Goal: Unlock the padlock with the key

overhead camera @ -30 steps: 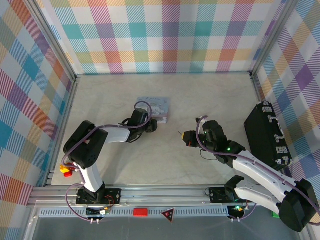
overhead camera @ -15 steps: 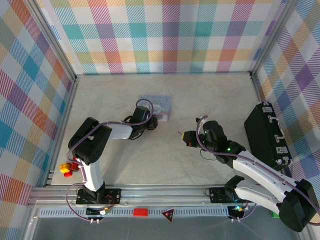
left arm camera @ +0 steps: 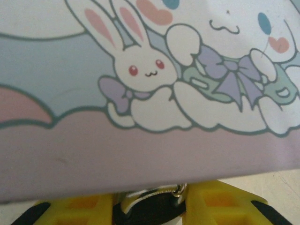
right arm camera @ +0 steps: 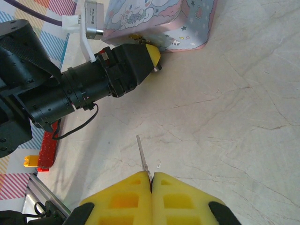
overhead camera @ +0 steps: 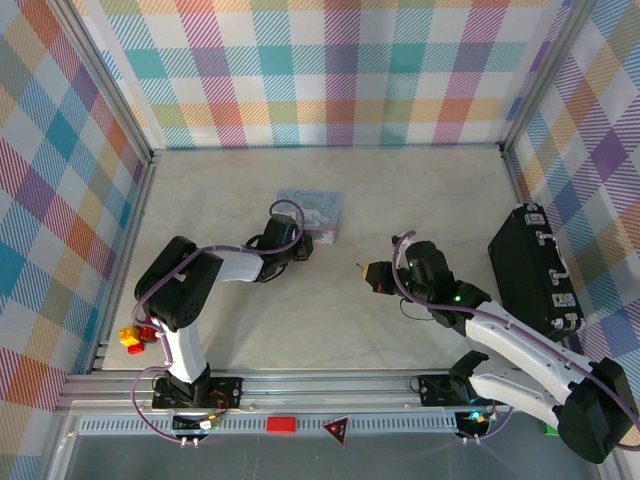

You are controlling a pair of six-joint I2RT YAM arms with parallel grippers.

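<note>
The left gripper (overhead camera: 303,250) is sitting at the near edge of the pastel cartoon tin (overhead camera: 312,212), its yellow fingers (left arm camera: 220,202) squeezing in on the padlock (left arm camera: 149,208), whose dark body and a bit of silvery shackle are showing between them right under the tin's printed side. Well apart to the right, the right gripper (right arm camera: 151,177) is hanging over the marble table (overhead camera: 430,190) with its jaws pressed together on the key (right arm camera: 143,157), pinching it by one end so the slim blade is sticking out ahead, pointing toward the left gripper's tip. The key is being held clear of both padlock and tin. A black case (overhead camera: 530,265) is resting by the right wall
</note>
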